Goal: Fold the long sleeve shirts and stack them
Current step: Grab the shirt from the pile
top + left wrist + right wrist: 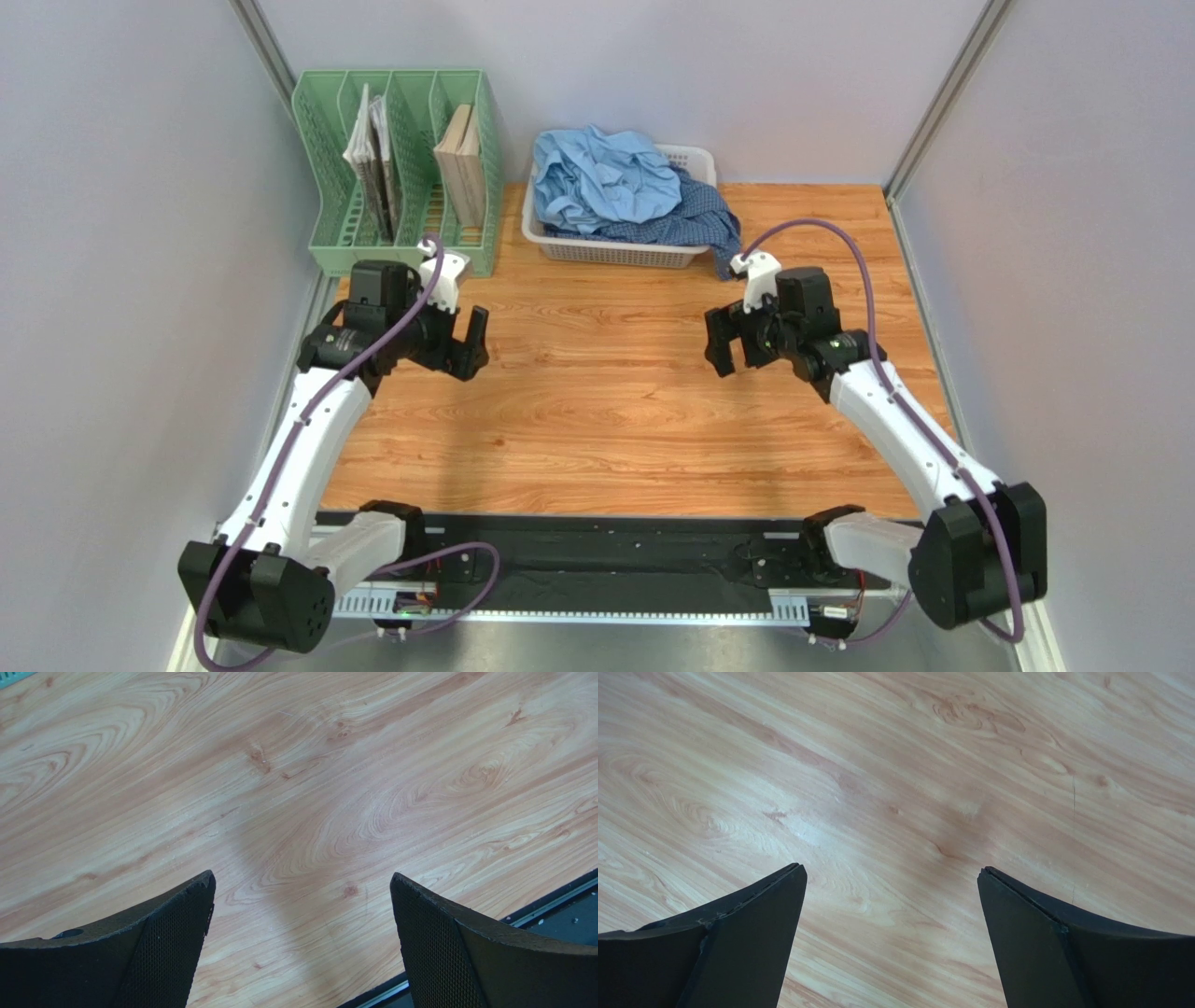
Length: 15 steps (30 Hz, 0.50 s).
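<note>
Shirts (617, 179) heaped in basket (617, 256) — wood table (603, 420), pale walls (126, 252); left pincer (302, 876), right pincer (891, 869) wide.

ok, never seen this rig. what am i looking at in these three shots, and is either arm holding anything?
Two robot arms bolted at the near edge of a wooden table. The wide shot comes from a fixed camera above and behind them. The other two are cameras on each wrist, looking down past their own black fingers at bare wood. The left end effector and right end effector both hover open and empty. At the far edge a white basket holds two crumpled shirts: a light blue shirt and a darker checked shirt spilling over its right side. Left of it stands a green file rack with books or papers.
</note>
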Motion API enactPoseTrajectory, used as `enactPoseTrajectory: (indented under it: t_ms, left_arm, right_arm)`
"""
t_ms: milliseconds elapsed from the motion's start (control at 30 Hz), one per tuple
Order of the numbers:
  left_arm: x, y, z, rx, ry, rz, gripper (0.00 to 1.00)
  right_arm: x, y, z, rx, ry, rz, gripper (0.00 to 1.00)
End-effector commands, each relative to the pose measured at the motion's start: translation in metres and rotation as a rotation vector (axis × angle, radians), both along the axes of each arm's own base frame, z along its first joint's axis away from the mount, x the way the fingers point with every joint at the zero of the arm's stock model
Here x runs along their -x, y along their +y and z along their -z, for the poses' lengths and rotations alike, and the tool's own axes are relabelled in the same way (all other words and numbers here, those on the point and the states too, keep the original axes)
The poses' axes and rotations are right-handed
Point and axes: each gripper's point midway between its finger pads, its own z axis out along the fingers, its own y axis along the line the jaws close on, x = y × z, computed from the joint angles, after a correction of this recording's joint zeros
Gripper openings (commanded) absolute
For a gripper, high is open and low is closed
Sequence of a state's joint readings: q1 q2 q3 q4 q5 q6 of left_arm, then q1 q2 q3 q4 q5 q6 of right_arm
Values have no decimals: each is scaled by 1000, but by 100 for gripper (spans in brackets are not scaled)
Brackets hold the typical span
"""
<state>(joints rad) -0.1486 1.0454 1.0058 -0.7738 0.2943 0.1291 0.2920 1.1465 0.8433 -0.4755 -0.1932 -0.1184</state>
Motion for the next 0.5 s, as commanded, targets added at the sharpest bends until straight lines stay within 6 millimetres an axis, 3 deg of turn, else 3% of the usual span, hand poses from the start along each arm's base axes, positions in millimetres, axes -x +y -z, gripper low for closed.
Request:
enactPoseTrajectory:
  t_ms: [0, 167, 233, 267, 367, 400, 467]
  left_arm:
    - [-3, -3, -25, 24, -81, 12, 99]
    - [-7, 0, -42, 34, -106, -26, 99]
    - [-9, -1, -52, 50, -125, -36, 99]
    - [-11, -2, -58, 57, -146, -41, 99]
    - [-15, -5, -70, 96, -183, -46, 99]
    - [-15, -6, -75, 107, -194, -47, 99]
    - [-16, -6, -80, 121, -207, -63, 99]
  right_arm:
    - [-32, 15, -28, -8, -52, -35, 100]
    - [-56, 26, -48, -16, -105, -41, 100]
    - [-68, 33, -47, -15, -99, -48, 100]
    - [-81, 38, -66, -24, -140, -42, 100]
    - [-109, 53, -66, 7, -144, -23, 100]
    - [-124, 66, -88, -3, -203, -28, 100]
    - [-147, 75, -85, 28, -224, -7, 100]
